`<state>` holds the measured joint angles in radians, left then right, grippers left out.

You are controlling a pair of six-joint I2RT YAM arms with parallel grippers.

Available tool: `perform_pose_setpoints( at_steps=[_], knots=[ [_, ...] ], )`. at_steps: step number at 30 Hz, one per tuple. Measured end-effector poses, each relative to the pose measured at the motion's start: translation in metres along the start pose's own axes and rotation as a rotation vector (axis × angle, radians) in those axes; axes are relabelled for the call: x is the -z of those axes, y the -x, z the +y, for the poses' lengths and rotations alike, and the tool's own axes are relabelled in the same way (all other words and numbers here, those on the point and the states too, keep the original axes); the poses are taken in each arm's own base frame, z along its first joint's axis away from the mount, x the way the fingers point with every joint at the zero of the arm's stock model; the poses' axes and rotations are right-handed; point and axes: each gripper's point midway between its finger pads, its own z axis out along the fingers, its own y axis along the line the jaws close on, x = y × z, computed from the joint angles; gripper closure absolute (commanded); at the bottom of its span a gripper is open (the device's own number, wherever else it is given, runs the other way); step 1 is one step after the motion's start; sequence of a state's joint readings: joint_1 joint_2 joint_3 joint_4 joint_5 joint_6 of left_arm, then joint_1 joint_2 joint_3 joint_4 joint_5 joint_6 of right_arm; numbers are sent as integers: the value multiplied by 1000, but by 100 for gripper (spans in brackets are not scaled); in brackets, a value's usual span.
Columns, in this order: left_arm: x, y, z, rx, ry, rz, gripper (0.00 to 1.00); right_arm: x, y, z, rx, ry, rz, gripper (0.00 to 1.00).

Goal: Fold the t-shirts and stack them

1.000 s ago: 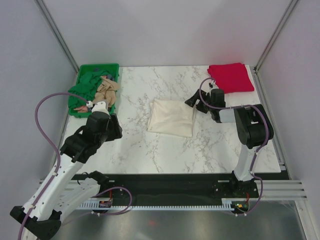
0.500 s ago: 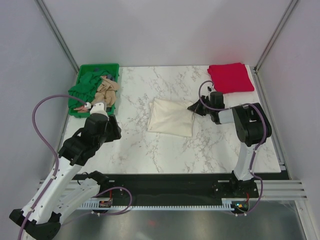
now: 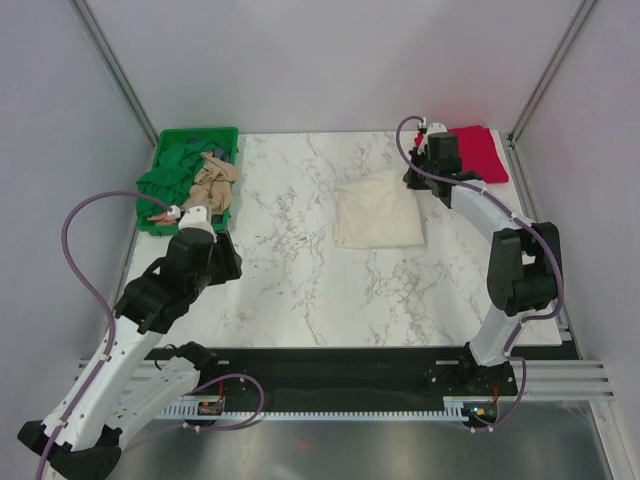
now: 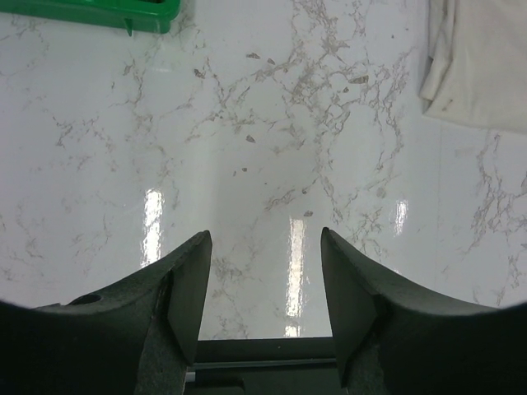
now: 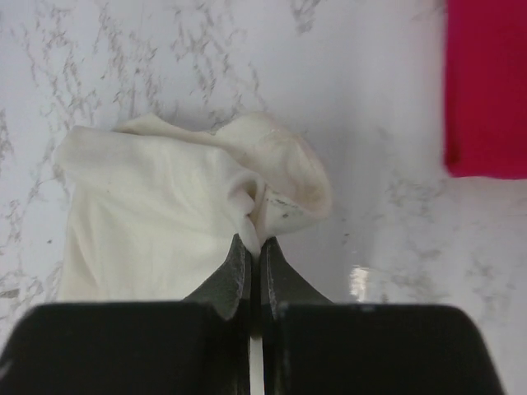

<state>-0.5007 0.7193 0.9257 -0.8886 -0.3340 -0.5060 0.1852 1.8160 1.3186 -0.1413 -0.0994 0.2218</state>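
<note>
The folded cream-white t-shirt (image 3: 378, 218) lies right of the table's middle. My right gripper (image 3: 412, 181) is shut on its far right corner, and the pinched cloth (image 5: 255, 216) bunches up between the fingertips of that gripper (image 5: 254, 245). A folded bright red t-shirt (image 3: 474, 152) rests at the far right corner, its edge (image 5: 486, 90) close beside the pinched corner. Tan (image 3: 212, 180) and dark green (image 3: 168, 178) t-shirts fill the crate. My left gripper (image 4: 265, 247) stands open over bare marble at the near left, with the cream shirt's edge (image 4: 482, 62) at its far right.
A green plastic crate (image 3: 190, 138) stands at the far left corner, its rim (image 4: 90, 11) just ahead of the left gripper. Grey walls and metal posts close in the table on three sides. The black rail with the arm bases runs along the near edge.
My right gripper shut on the cream shirt's right corner and dragged the shirt right and back toward the red one. The left arm barely moved.
</note>
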Motion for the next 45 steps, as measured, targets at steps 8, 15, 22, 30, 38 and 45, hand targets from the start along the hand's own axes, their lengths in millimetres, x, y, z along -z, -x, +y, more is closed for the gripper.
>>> perform_pose_setpoints(
  at_steps=[8,15,22,30,38,45],
  knots=[
    [0,-3,1,-1,-1,4,39,31,56,-53,175,-260,-113,100],
    [-10,-10,1,-17,21,44,39,43,89,-82,291,-405,-192,100],
    [-10,-10,1,-17,23,46,40,51,157,-93,373,-480,-334,100],
    [-14,-13,1,-25,34,65,41,56,197,-108,405,-517,-407,100],
    [-16,-14,1,-26,39,72,41,51,208,-112,422,-498,-419,100],
    [-17,-14,2,-25,44,75,41,28,215,-132,425,-510,-408,100]
  ],
)
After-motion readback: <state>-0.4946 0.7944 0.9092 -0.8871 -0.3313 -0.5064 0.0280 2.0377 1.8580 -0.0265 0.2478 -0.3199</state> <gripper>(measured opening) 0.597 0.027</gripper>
